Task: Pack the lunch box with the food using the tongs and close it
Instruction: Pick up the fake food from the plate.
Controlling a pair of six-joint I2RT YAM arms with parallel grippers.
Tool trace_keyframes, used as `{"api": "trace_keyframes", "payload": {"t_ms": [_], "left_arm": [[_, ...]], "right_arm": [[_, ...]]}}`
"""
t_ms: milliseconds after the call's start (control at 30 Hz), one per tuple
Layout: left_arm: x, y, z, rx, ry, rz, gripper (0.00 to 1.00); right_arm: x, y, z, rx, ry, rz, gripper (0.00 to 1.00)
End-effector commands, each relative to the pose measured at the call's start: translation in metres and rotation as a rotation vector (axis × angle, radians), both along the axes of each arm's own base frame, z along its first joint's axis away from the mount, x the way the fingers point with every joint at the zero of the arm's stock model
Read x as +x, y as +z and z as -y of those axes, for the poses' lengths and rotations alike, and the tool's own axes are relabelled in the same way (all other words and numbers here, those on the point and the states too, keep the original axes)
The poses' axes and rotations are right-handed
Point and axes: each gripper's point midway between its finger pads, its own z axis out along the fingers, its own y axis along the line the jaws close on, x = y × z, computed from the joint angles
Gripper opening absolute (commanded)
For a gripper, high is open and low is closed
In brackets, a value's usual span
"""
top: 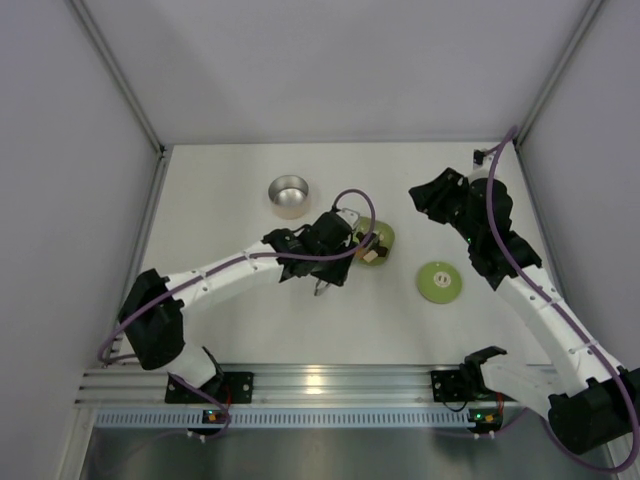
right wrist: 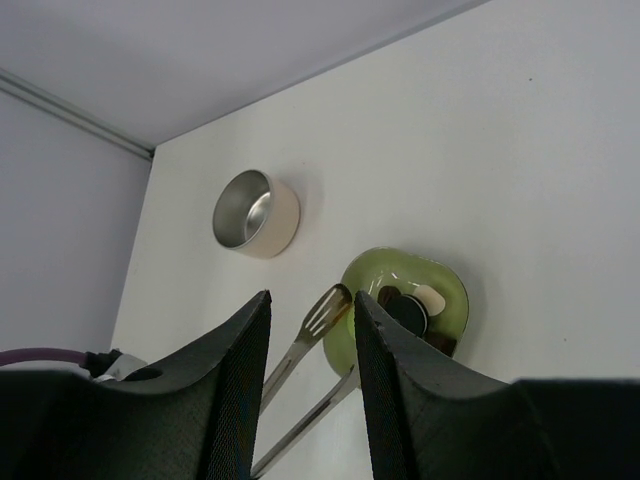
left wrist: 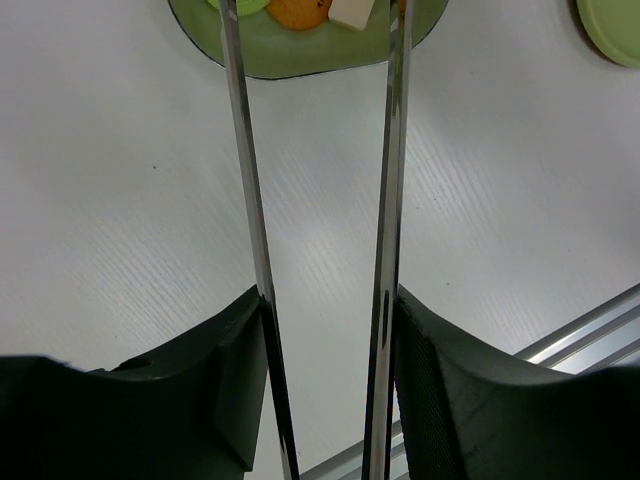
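My left gripper [left wrist: 330, 340] is half open around the tongs [left wrist: 388, 200], one silver arm against each pad. The arms stand spread and reach up to the green dish [left wrist: 300, 62], where the food lies: an orange piece [left wrist: 297, 10] and a cream piece [left wrist: 350, 12]. From above, the left gripper [top: 325, 262] sits just left of the dish [top: 384, 236]. The lunch box [top: 288, 195] stands open at the back left, its steel inside empty. Its light-green lid [top: 438, 281] lies flat to the right. My right gripper [top: 430, 195] hovers open, holding nothing, and looks down on the tongs [right wrist: 300, 350] and a black disc [right wrist: 407, 312].
White walls enclose the table on the left, back and right. An aluminium rail [top: 320, 385] with both arm bases runs along the near edge. The left arm's purple cable [top: 352, 200] loops above the dish.
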Motion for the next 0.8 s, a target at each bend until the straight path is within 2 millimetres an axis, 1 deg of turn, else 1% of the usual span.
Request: {"api": "trace_keyframes", "payload": {"t_ms": [0,200,333,567,767], "left_arm": [[0.005,-0.002,0.011,-0.015,-0.024,0.008,0.53],[0.012,-0.012,0.018,0.001,-0.024,0.007,0.53],[0.016,-0.012,0.025,-0.006,-0.030,0.015,0.54],[0.018,-0.021,0.029,0.010,-0.037,0.000,0.54],[0.021,-0.020,0.031,0.010,-0.038,0.005,0.54]], "right_arm": [[-0.006,0.011,-0.001,-0.019,0.006,0.029,0.39],[-0.007,0.013,0.002,-0.029,-0.004,0.034,0.39],[-0.007,0.013,0.002,-0.033,-0.001,0.035,0.39],[-0.007,0.013,0.004,-0.040,-0.009,0.035,0.40],[-0.007,0.011,0.004,-0.043,-0.010,0.033,0.39]]}}
